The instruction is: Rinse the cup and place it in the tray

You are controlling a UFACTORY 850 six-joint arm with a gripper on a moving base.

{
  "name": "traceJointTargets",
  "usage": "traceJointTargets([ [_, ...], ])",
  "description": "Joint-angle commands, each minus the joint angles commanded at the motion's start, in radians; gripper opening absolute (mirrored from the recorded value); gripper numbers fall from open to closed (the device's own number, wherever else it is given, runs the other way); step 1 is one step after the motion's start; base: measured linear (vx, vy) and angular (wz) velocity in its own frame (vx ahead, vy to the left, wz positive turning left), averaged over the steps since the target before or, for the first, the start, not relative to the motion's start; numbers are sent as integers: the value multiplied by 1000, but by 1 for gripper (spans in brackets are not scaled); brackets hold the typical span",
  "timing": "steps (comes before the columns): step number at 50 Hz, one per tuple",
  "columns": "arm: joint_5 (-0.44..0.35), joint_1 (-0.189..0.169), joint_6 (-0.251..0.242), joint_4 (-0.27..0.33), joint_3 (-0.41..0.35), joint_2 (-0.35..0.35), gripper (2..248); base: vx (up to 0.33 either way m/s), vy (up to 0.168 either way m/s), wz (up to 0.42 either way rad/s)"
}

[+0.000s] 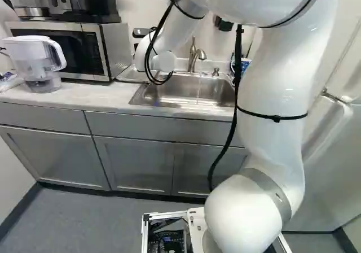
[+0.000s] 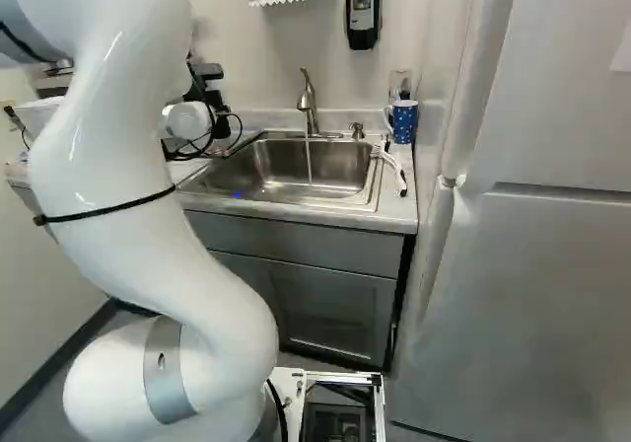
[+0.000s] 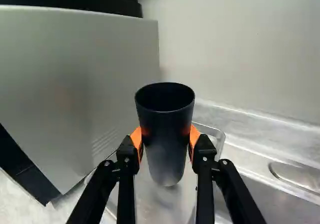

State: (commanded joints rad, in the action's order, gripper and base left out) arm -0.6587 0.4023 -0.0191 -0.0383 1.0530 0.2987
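The placing step is likely in hand: the cup [image 3: 165, 134] is standing upright between the fingers and appearing over the tray [image 3: 212, 130], and is not lining up with the faucet [image 2: 309, 102]. The tray is lying beside the sink [image 2: 296, 197], at the upper middle of the left base view. Whether the cup base is touching the tray cannot be determined. A thin stream is apparently falling from the faucet. If rinsing is complete, the next move is calling for lowering the cup squarely, confirming contact, then releasing.

The hand [image 3: 165, 136] is gripping the cup. Its fingers are standing partly spread, at cup width, with the orange pads [image 3: 135, 138] pressing on opposite sides below the rim.
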Motion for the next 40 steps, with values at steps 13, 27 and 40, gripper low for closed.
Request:
traceJointTargets([
  [13, 0, 0, 0, 0, 23, 44, 111, 0, 0, 0],
  [27, 0, 0, 0, 0, 16, 63, 111, 0, 0, 0],
  [40, 0, 0, 0, 0, 16, 63, 111, 0, 0, 0],
])
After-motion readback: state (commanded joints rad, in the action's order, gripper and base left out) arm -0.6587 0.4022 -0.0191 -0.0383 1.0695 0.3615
